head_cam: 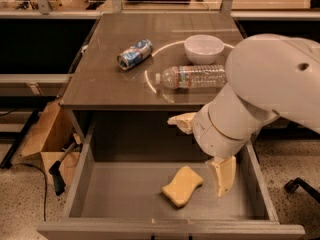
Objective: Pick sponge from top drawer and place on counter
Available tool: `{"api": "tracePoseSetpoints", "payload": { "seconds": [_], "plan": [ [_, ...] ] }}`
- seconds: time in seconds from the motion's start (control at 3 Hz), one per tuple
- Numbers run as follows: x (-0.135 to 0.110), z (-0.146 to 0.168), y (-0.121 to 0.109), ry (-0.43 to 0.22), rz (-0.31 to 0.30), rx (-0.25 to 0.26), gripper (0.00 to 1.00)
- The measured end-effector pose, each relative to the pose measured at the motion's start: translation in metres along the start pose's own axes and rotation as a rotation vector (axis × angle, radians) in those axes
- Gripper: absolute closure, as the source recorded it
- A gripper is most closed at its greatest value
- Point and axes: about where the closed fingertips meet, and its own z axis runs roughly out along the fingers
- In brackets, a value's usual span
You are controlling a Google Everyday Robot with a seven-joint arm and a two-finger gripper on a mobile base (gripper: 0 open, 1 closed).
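The pale yellow sponge lies flat on the bottom of the pulled-out grey top drawer, right of its middle and near the front. My gripper hangs over the drawer's right half, just above and right of the sponge, open and empty. One cream finger points down next to the sponge's right end; the other sticks out left at the counter's front edge. The grey-brown counter with its thin white circle lies behind the drawer.
On the counter stand a crushed can, a white bowl and a clear plastic bottle lying on its side. A cardboard box and a black-handled tool sit on the floor left of the drawer.
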Motion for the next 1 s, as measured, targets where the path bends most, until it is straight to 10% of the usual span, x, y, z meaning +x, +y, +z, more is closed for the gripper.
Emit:
{"api": "tracePoseSetpoints", "payload": {
  "seconds": [1.0],
  "plan": [
    [-0.01, 0.04, -0.04, 0.013, -0.004, 0.012, 0.0]
  ]
}}
